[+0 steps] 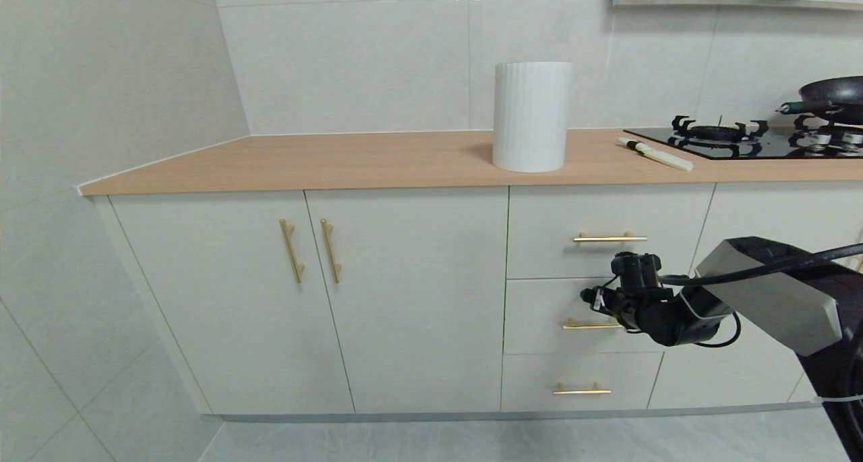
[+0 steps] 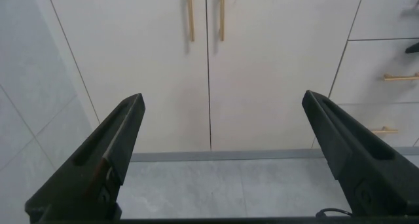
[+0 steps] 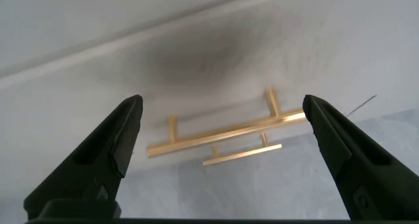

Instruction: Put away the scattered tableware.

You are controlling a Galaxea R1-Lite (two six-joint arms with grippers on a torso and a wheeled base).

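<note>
The right claw [image 3: 222, 106] is held wide open with nothing gripped, up close to the drawer stack under the tabletop [image 1: 377, 158], and the gold handle [image 3: 226, 133] of the middle drawer [image 1: 539, 313] is framed between its spread fingers [image 3: 118, 145]. The left claw [image 2: 222, 98] is likewise spread and empty, kept low and faced toward the double cabinet doors [image 1: 323, 293]. Up on the tabletop, a cream-handled utensil [image 1: 655, 154] is seen lying flat between the tall white ribbed canister [image 1: 531, 114] and the hob [image 1: 741, 145], just beside the hob's edge.
</note>
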